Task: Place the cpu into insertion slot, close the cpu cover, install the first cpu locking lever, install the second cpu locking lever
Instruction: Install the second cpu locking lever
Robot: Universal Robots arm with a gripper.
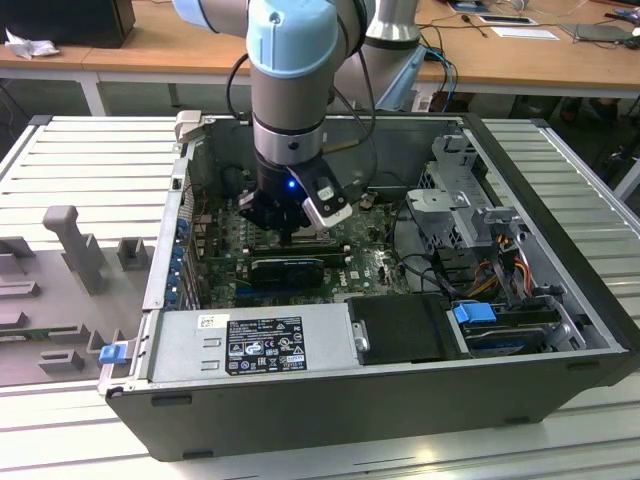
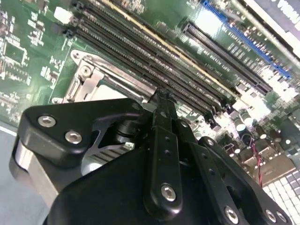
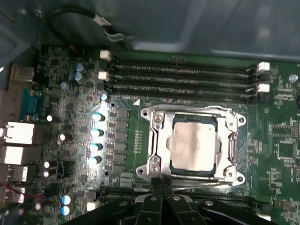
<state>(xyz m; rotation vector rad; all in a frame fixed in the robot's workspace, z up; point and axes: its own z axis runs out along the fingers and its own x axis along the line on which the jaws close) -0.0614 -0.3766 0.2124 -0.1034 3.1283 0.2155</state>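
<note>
In the first wrist view the cpu (image 3: 194, 143), a pale silvery square, lies flat in its socket on the green motherboard. The cpu cover (image 3: 157, 126), a metal frame with a square window, lies down around it. My gripper (image 3: 162, 182) is shut, its two black fingers pressed side by side, with the tips at the socket's edge just outside the cover. The second wrist view shows the gripper (image 2: 161, 96) tip against the socket frame (image 2: 86, 77). In the exterior view the gripper (image 1: 290, 232) reaches down into the open computer case.
Rows of memory slots (image 3: 183, 77) run along the socket's far side, and capacitors (image 3: 96, 131) stand beside it. A power supply (image 1: 250, 345), a black box (image 1: 405, 330) and a drive cage (image 1: 470, 220) crowd the case. Grey fixtures (image 1: 70, 240) sit on the table at the exterior view's left.
</note>
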